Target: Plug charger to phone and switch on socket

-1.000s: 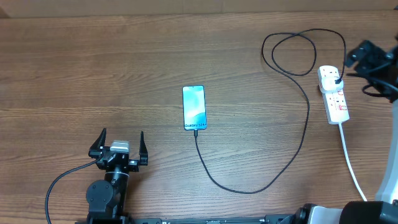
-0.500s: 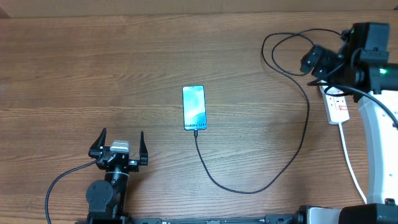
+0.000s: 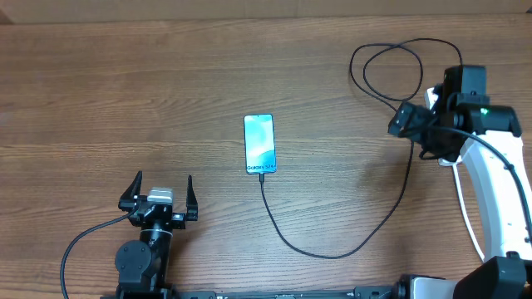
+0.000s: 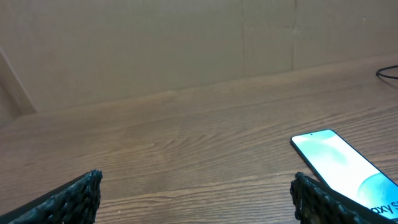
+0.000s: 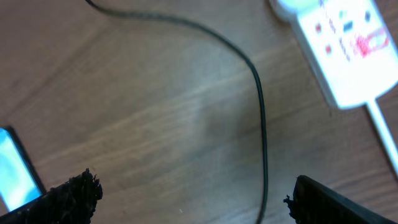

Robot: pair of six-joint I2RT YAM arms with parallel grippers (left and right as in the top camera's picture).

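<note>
The phone (image 3: 258, 144) lies flat at mid-table with its blue screen lit. It also shows in the left wrist view (image 4: 342, 165) and at the left edge of the right wrist view (image 5: 15, 168). The black charger cable (image 3: 332, 255) runs from the phone's near end, curves right and up, and loops at the back right. The white power strip (image 5: 348, 50) is mostly hidden under my right arm in the overhead view. My right gripper (image 3: 407, 124) is open and empty, above the cable (image 5: 260, 124) just left of the strip. My left gripper (image 3: 162, 189) is open and empty near the front left.
The strip's thick white cord (image 3: 467, 212) runs toward the front right edge. The cable's loops (image 3: 399, 71) lie at the back right. A cardboard-coloured wall (image 4: 186, 43) stands behind the table.
My right arm has swung in from the far right edge, across the power strip, to the left and nearer. It now covers most of the strip. Left arm, phone and cable have not moved.
</note>
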